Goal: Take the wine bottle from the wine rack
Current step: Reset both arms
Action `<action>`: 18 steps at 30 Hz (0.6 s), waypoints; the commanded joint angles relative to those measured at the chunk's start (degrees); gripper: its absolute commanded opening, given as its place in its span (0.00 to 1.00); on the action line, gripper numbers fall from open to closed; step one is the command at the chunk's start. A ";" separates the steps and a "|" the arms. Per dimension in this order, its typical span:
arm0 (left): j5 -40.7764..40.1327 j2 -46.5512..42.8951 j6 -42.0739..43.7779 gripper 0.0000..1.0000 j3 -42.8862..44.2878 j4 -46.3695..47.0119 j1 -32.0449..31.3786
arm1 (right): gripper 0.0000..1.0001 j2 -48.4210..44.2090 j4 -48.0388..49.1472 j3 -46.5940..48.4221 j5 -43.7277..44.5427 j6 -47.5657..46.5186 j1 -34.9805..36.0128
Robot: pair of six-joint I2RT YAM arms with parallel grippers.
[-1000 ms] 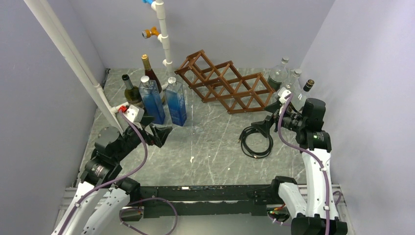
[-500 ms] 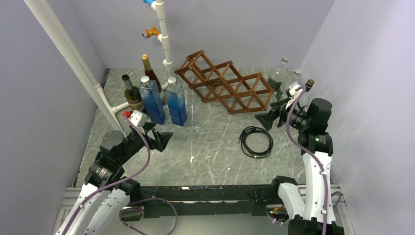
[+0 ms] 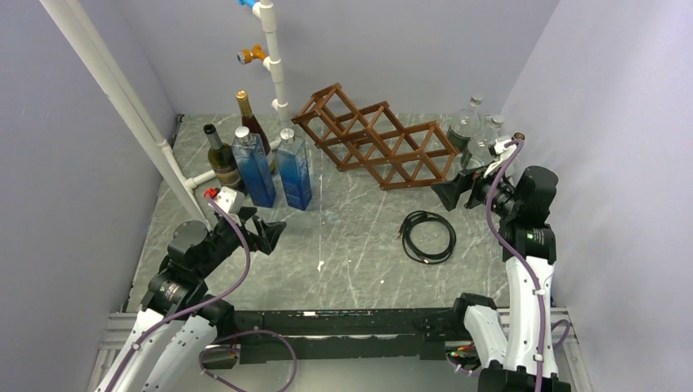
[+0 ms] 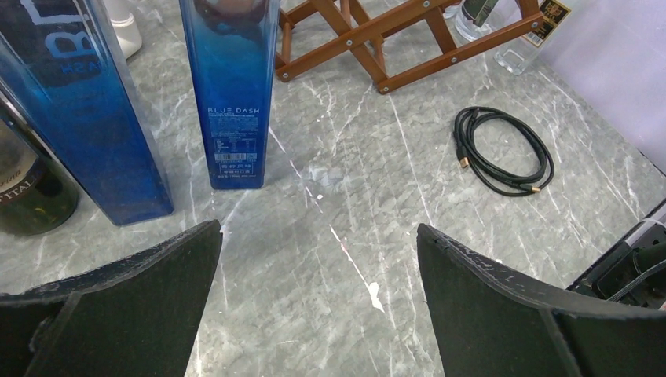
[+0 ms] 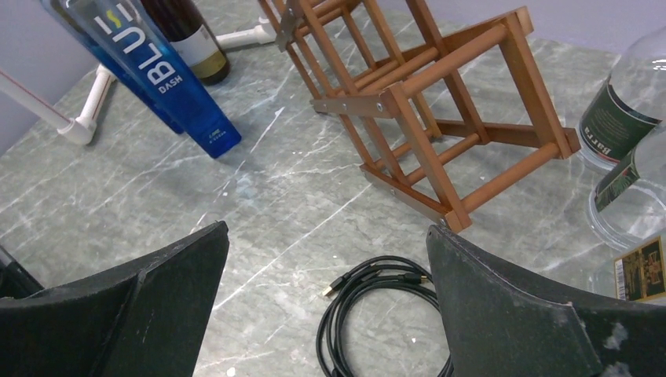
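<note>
The brown wooden wine rack (image 3: 376, 143) stands at the back middle of the table; I see no bottle in its open cells. It also shows in the left wrist view (image 4: 369, 39) and the right wrist view (image 5: 424, 102). Two wine bottles stand upright to its left: a dark green one (image 3: 219, 155) and a brown one with a gold top (image 3: 252, 122). My left gripper (image 3: 272, 230) is open and empty, in front of the blue bottles. My right gripper (image 3: 449, 193) is open and empty, by the rack's right end. Both wrist views show wide-open jaws, with bare table (image 4: 318, 228) (image 5: 327, 228) between the left ones and the black cable between the right ones.
Two tall blue bottles (image 3: 253, 167) (image 3: 294, 170) stand beside the wine bottles. Clear glass bottles (image 3: 467, 122) stand at the back right, close behind my right arm. A coiled black cable (image 3: 427, 235) lies on the table. A white pipe stand (image 3: 270, 57) rises at the back.
My right gripper has moved up slightly by the rack's right end. My left gripper has moved down slightly. Both stayed open.
</note>
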 commanded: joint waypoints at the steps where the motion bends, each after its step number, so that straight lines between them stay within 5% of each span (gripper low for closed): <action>1: -1.60 -0.73 -0.25 1.00 -0.27 -0.05 0.24 | 1.00 -1.07 2.77 -0.58 2.34 2.94 -0.38; 18: -2.71 -0.99 0.19 1.00 -0.27 -0.79 0.28 | 1.00 -1.55 2.90 -1.54 3.23 2.01 -0.65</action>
